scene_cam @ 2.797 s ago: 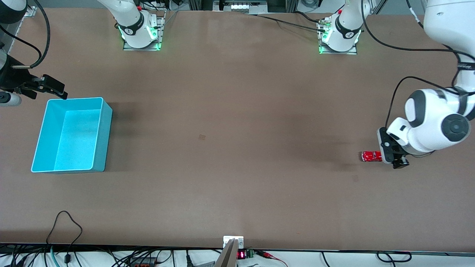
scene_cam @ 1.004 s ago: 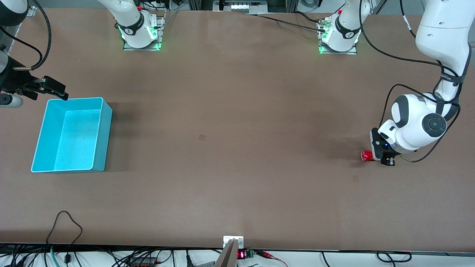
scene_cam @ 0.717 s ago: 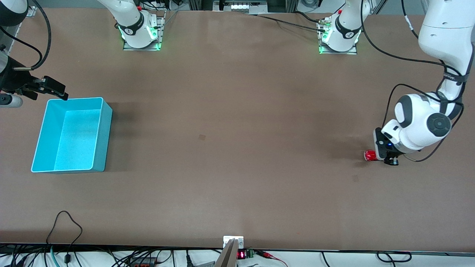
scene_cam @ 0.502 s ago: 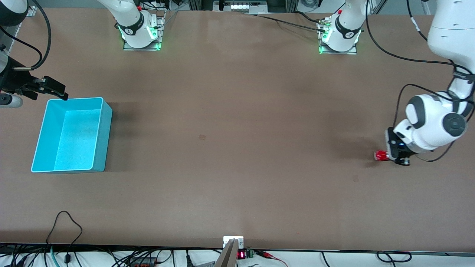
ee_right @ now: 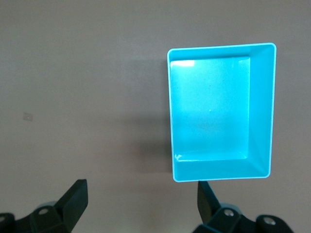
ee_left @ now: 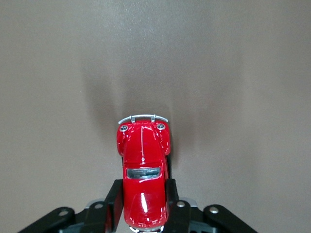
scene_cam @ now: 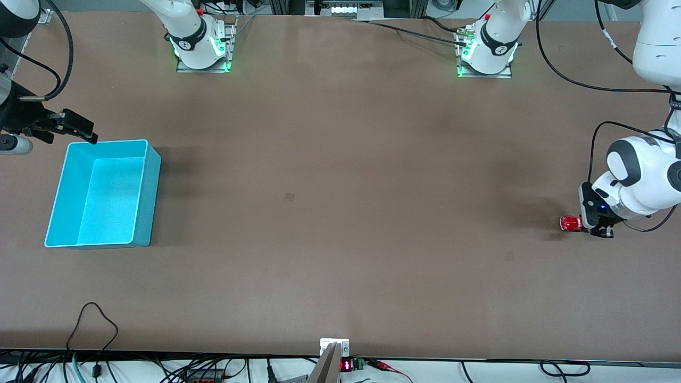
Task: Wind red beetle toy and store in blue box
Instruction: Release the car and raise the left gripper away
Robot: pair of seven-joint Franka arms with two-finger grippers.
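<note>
The red beetle toy (scene_cam: pixel 570 223) stands on the desk (scene_cam: pixel 340 213) at the left arm's end, with its wheels down as far as I can judge. The left end effector (ee_left: pixel 143 206) pinches it by the two sides of its rear half, and the nose with the silvery bumper points away from the fingers (ee_left: pixel 114 200).

What can go wrong from here: the grip is only on the smooth rear sides, so the toy may slip or turn between the fingers if it is dragged over the desk with too much downward force. If the wheels do not press on the surface, the spring will probably not wind. If the grip opens while the nose points badly, the toy may run off the edge of the desk, which is near.

The blue box (scene_cam: pixel 104 194) lies well apart, at the right arm's end, and nothing is inside it. The right end effector (ee_right: pixel 141 199) waits with its fingers spread, over the desk just beside the box.
</note>
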